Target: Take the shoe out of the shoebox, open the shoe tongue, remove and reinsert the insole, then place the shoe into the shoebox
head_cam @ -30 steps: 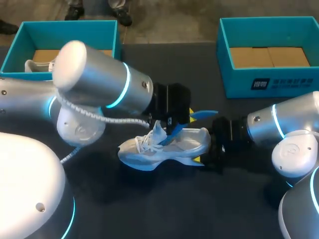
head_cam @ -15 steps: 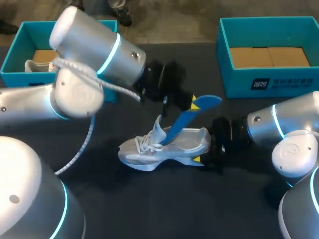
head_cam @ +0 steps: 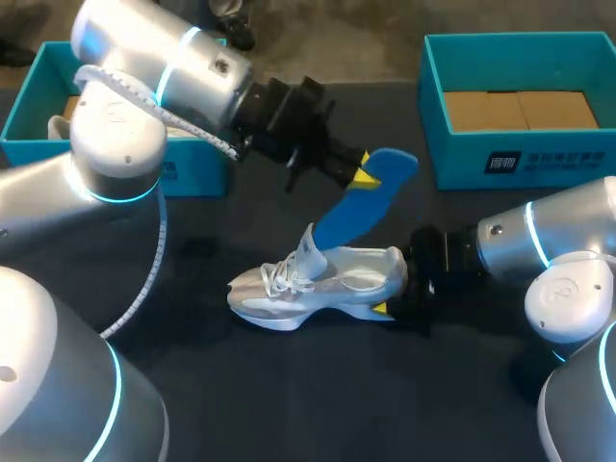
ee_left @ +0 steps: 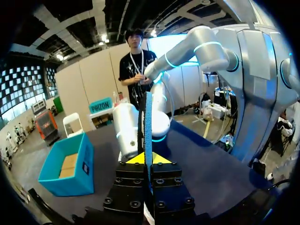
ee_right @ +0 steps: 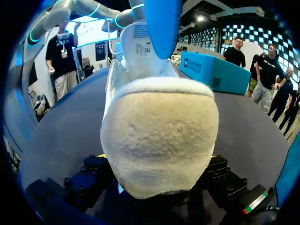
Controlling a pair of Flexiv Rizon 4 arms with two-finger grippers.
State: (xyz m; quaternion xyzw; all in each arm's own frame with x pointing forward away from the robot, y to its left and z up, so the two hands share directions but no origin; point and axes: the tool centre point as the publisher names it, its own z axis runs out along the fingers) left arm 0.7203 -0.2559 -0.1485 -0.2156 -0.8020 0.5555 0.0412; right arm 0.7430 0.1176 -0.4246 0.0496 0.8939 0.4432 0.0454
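Dark table top (head_cam: 289,395) lay under both my arms, and above it my left gripper (head_cam: 358,177) was pinched tight on the upper end of the flat blue foam insole (head_cam: 354,207). I held it raised and slanted so that the sole could slide out along the line of the shoe's opening. From my left wrist the insole (ee_left: 148,122) showed edge-on, squeezed between my two yellow tips. Its lower end hung right at the mouth of the white lace-up sneaker (head_cam: 318,281), beside the lifted tongue. I could not tell whether it had fully cleared the opening. The sneaker stood upright on the table between the two boxes. My right gripper (head_cam: 390,289) was closed on its heel from both sides, a brace I judged was there to stop the shoe being dragged along while the insole was drawn out. From my right wrist that heel (ee_right: 161,136) filled the space between my fingers. Behind on my right sat the open teal cardboard shoebox (head_cam: 539,159), well apart from the sneaker. It was the likely place to put the shoe once the insole was back in.
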